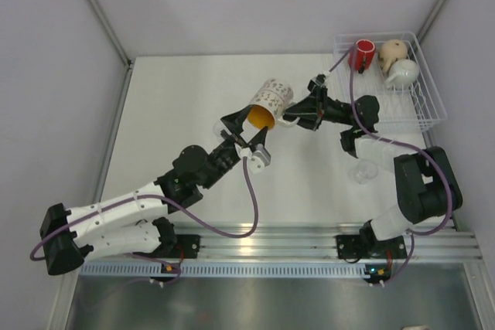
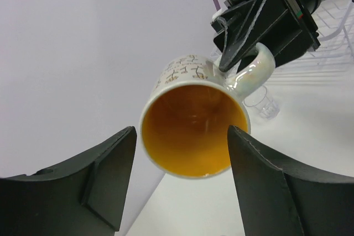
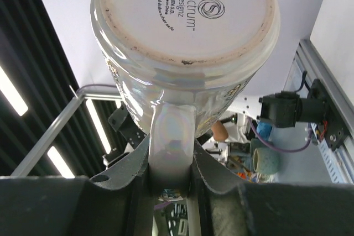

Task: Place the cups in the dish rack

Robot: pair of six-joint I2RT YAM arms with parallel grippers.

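My right gripper (image 1: 292, 114) is shut on the handle (image 3: 171, 136) of the speckled white mug with orange inside (image 1: 268, 103), holding it in the air, tilted with its mouth toward my left gripper. My left gripper (image 1: 246, 134) is open; its fingers (image 2: 105, 175) stand on either side below the mug's orange mouth (image 2: 191, 134) without touching it. The white wire dish rack (image 1: 429, 94) at the far right holds a red cup (image 1: 361, 55), a beige mug (image 1: 393, 51) and a white mug (image 1: 404, 73). A clear glass tumbler (image 1: 362, 169) stands by the right arm.
White walls close in the table on the left, back and right. An aluminium rail (image 1: 271, 241) runs along the near edge by the arm bases. Purple cables (image 1: 251, 191) loop off both arms.
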